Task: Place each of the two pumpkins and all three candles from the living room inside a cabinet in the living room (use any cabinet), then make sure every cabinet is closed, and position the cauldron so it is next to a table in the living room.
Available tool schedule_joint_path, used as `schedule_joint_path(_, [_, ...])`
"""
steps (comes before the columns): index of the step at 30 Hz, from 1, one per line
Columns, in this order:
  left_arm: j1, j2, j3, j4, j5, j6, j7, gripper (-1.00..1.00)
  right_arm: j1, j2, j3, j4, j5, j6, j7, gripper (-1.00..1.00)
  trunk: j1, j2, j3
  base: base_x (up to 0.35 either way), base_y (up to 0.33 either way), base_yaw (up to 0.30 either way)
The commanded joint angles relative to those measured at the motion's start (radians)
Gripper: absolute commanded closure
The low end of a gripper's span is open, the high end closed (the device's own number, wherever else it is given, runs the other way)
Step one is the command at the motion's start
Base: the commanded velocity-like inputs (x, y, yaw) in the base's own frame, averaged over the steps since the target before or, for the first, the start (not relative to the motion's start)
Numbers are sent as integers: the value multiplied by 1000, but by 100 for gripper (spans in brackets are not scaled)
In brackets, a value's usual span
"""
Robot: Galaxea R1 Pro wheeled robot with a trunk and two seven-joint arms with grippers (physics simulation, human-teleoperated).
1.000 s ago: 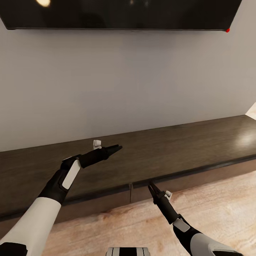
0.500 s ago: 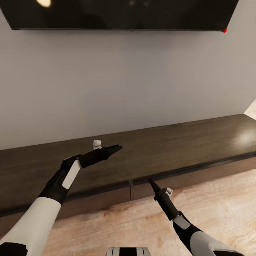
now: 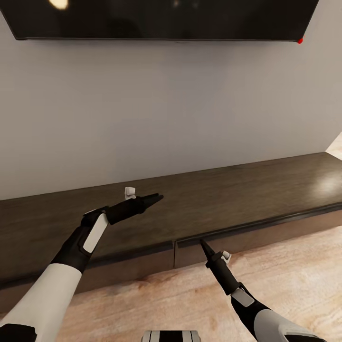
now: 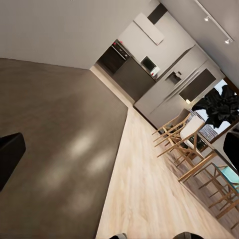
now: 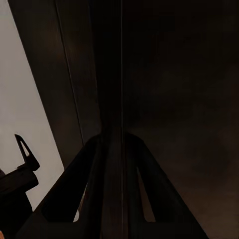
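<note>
The long, low dark-brown cabinet [image 3: 247, 190] runs along the wall under the TV, its drawer fronts shut but for the right-hand one, which is slightly out, with a seam [image 3: 174, 256] between two of them. My left gripper [image 3: 159, 196] hovers over the cabinet top, pointing right. In the left wrist view its two fingertips [image 4: 118, 236] stand apart with nothing between them, above the brown cabinet top [image 4: 55, 149]. My right gripper [image 3: 202, 242] is shut, and its thin tip sits at the upper edge of the right-hand drawer front, just right of the seam. In the right wrist view its fingers [image 5: 74, 199] meet against dark wood.
A black wall-hung TV [image 3: 161, 19] is above the cabinet on a grey wall [image 3: 166, 109]. Light wood-plank floor [image 3: 294, 266] lies in front. The left wrist view looks down the floor to wooden chairs [image 4: 186, 137] and a dark kitchen [image 4: 127, 67].
The view shifted slightly a second ago. My right gripper's tip narrowed and edged up to the drawer front's top edge, then held still. The left arm has not moved.
</note>
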Motion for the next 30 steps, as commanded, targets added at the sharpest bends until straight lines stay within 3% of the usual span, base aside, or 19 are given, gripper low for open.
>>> schedule_joint_path(1, [-1,1,-3,0,9,9,1,-100,0,0,-4,6,7,10,-10,100,0,0,-1,0,0,0])
schedule_joint_path(30, [-1,1,-3,0,9,8,1,-100,0,0,-4,6,7,9,-4,100,0,0,-1,-54,0,0])
